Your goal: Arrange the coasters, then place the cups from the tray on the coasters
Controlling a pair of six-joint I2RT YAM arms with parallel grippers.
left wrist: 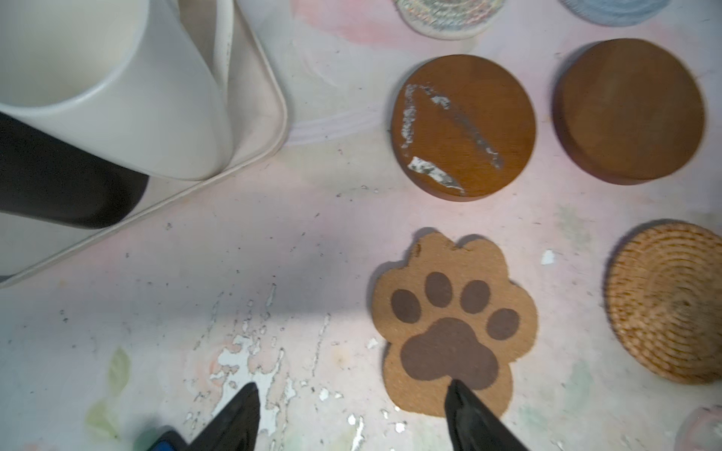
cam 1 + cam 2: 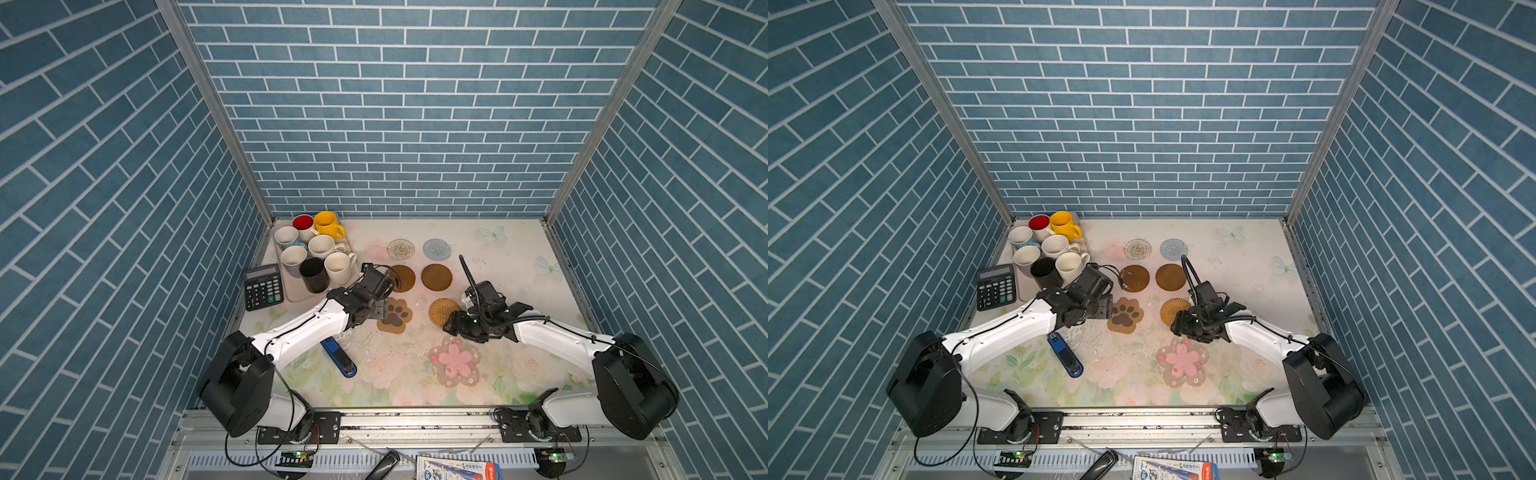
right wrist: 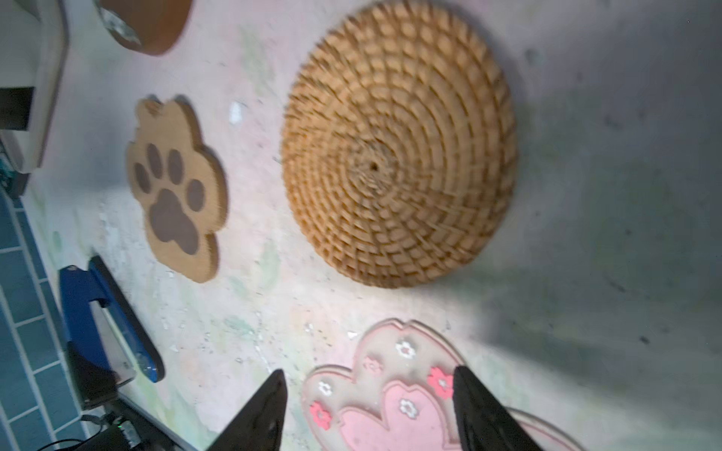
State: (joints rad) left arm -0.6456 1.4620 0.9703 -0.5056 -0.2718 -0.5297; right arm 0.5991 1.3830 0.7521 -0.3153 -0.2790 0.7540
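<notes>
While the seven cups stand upright and crowded on the tray (image 2: 293,291) at the far left corner of the table (image 2: 519,266), the seven coasters lie flat on the tabletop to its right, none bearing a cup.

Cups, far to near:
- yellow cup (image 2: 326,224) and red-lined cup (image 2: 303,223)
- light blue cup (image 2: 286,237) and speckled cup (image 2: 321,246)
- lavender cup (image 2: 293,258), black cup (image 2: 313,274) and cream cup (image 2: 338,268)

Coasters, far to near:
- white woven round (image 2: 400,249) beside light blue woven round (image 2: 436,249)
- streaked brown disc (image 1: 463,125), marked with pale flaking, beside plain brown disc (image 2: 436,277)
- paw coaster (image 2: 395,316) beside rattan round (image 2: 441,311)
- flower coaster (image 2: 455,360), alone and nearest

The left gripper (image 1: 351,386) is spread and empty, low over the table, with one fingertip (image 1: 465,406) over the paw coaster's near edge. The right gripper (image 3: 369,371) is likewise spread and empty, its jaws near the far edge of the flower coaster; whether they touch it cannot be told.

A calculator (image 2: 263,286) lies just beside the tray, and a blue stapler (image 2: 340,357) lies near the left arm.
</notes>
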